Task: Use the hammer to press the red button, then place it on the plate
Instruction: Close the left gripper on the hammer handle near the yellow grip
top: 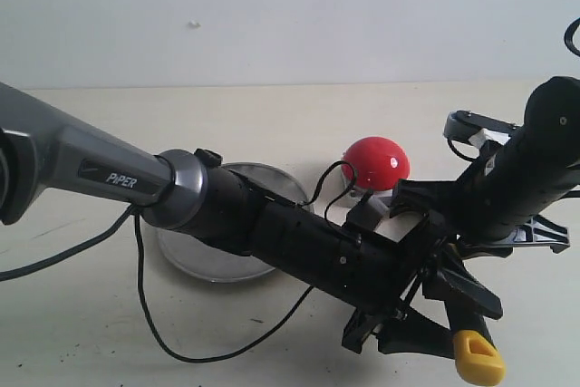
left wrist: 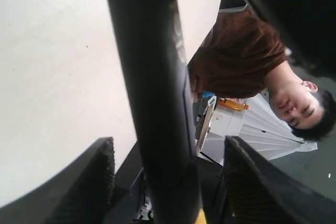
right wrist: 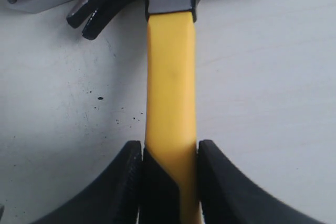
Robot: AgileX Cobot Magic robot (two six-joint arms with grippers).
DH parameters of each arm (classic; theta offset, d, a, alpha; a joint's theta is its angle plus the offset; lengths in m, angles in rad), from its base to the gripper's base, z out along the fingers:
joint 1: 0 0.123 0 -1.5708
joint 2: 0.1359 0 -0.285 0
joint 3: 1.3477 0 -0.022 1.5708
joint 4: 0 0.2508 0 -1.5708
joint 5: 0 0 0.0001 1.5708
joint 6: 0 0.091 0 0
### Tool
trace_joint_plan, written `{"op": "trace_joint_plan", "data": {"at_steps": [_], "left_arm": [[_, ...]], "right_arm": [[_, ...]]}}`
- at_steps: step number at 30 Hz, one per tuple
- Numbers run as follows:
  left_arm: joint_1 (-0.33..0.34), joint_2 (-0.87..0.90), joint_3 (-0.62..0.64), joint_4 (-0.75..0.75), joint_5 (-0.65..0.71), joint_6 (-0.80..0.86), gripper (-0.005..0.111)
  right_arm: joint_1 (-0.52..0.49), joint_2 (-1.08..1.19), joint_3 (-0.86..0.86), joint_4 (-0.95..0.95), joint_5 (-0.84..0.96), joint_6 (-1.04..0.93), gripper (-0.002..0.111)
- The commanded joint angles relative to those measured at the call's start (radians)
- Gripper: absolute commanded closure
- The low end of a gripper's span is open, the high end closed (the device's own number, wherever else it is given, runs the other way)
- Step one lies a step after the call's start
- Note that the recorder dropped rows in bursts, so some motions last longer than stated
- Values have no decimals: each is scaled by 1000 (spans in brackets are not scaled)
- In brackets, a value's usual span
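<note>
Hammer (right wrist: 170,77): dark head w/ claw, yellow neck, blk grip, yellow loop end. Was pinched at neck/grip joint by right gripper (right wrist: 170,148), claw close by btn base. Red button (top: 376,159): glossy dome, sat on lt-grey base. Plate (top: 201,258): round, silver, lay flat nearby, left of btn in ext. view, partly hidden.

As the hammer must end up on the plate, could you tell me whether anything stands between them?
Yes: the left arm stretches across the plate, over the side nearest the hammer, and the open left claw sits around its handle. The right claw grips its yellow neck.
</note>
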Motion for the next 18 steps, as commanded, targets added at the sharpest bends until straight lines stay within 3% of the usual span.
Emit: {"op": "trace_joint_plan", "data": {"at_steps": [1, 9, 15, 18], "left_arm": [[-3, 2, -4, -9, -39, -19, 47], [-7, 4, -21, -9, -37, -19, 48], [-15, 36, -54, -9, 7, -26, 65], [-21, 36, -62, -9, 12, -28, 66]], "right_arm": [[-2, -14, -12, 15, -6, -8, 108], [-2, -14, -12, 15, -5, -19, 108], [-2, -14, -12, 15, 4, -46, 108], [-2, -14, -12, 15, 4, -46, 108]]}}
